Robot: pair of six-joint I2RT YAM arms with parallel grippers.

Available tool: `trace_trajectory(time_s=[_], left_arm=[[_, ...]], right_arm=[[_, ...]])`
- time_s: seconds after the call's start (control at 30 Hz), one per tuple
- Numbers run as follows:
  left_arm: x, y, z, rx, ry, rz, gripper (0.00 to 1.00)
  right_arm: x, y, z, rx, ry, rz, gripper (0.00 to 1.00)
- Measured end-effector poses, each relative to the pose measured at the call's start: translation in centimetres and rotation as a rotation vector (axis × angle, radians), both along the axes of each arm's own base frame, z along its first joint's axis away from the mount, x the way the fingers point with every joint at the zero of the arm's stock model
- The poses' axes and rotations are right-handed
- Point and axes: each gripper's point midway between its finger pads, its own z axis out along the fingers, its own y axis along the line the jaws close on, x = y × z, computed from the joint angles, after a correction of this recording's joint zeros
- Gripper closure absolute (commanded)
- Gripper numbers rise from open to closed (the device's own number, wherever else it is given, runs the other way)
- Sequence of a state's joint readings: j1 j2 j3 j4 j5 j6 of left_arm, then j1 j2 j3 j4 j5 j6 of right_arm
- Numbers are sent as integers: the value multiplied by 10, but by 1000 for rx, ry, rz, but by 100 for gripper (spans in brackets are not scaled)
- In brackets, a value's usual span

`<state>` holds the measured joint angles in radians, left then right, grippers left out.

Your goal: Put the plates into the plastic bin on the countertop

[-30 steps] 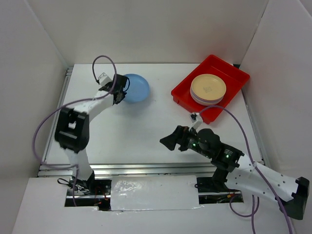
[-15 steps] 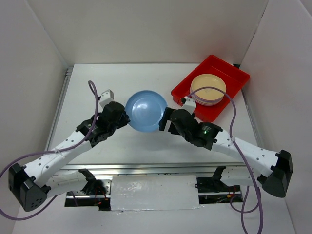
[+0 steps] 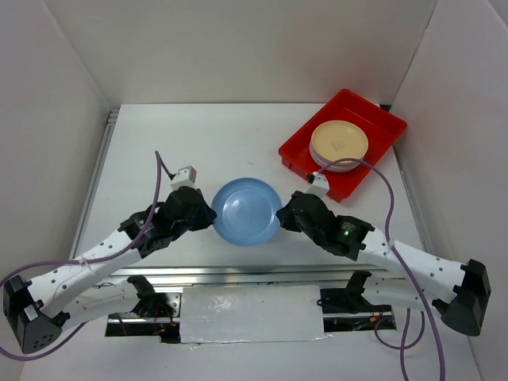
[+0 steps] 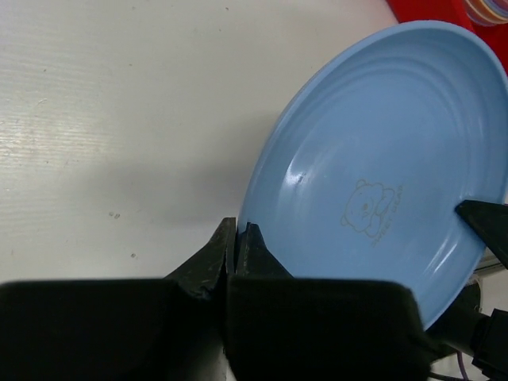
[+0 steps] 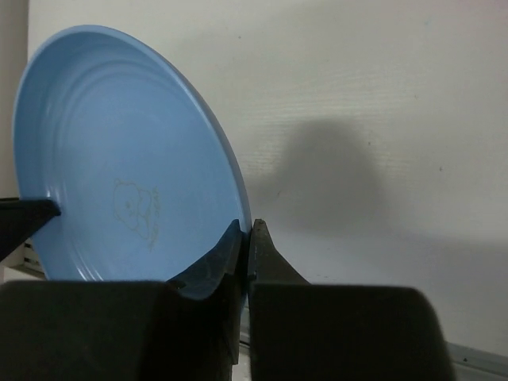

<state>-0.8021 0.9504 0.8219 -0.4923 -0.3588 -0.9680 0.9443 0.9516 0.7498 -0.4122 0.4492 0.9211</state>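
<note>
A pastel blue plate [image 3: 246, 210] hangs above the countertop [image 3: 206, 151] between both arms, tilted. My left gripper [image 3: 211, 216] is shut on its left rim; the left wrist view shows the jaws [image 4: 236, 230] pinching the plate's [image 4: 381, 175] edge. My right gripper [image 3: 279, 216] is shut on the opposite rim, and in the right wrist view its jaws [image 5: 248, 230] clamp the edge of the plate [image 5: 119, 159]. The red plastic bin [image 3: 298, 155] sits at the far right and holds a stack of plates [image 3: 339, 143] with a cream one on top.
White walls enclose the countertop on three sides. A metal rail [image 3: 238, 274] runs along the near edge. A corner of the red bin [image 4: 421, 9] shows at the top of the left wrist view. Purple cables loop off both arms.
The left arm carried the blue plate from the back to the middle. The right arm came in, and its open jaws have shut on the plate's right rim.
</note>
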Motion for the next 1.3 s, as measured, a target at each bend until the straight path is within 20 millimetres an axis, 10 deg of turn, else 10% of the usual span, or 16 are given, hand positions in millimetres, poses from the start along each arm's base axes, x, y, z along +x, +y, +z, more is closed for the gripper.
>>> trace_trajectory(time_s=[0.07, 0.17, 0.43, 0.83, 1.07, 1.1, 1.23, 1.3], left_arm=[[-1, -1, 0, 3, 1, -8, 69], [-4, -2, 0, 11, 4, -30, 1], [-13, 11, 41, 40, -29, -17, 1], [-48, 93, 72, 198, -100, 51, 1], [-58, 100, 74, 207, -133, -3, 1], [-58, 99, 73, 209, -131, -15, 1], [-60, 94, 69, 212, -124, -51, 1], [-61, 94, 68, 209, -125, -58, 1]], right_arm=[[-1, -1, -7, -5, 10, 1, 100], [0, -5, -13, -11, 27, -4, 100], [68, -74, -18, -31, 90, -246, 100], [218, -269, -17, 66, 239, -670, 100], [249, -292, -11, 60, 278, -654, 95], [250, -292, -8, 61, 273, -647, 91], [252, -296, 3, 63, 259, -649, 23], [250, -299, 5, 55, 262, -657, 17]])
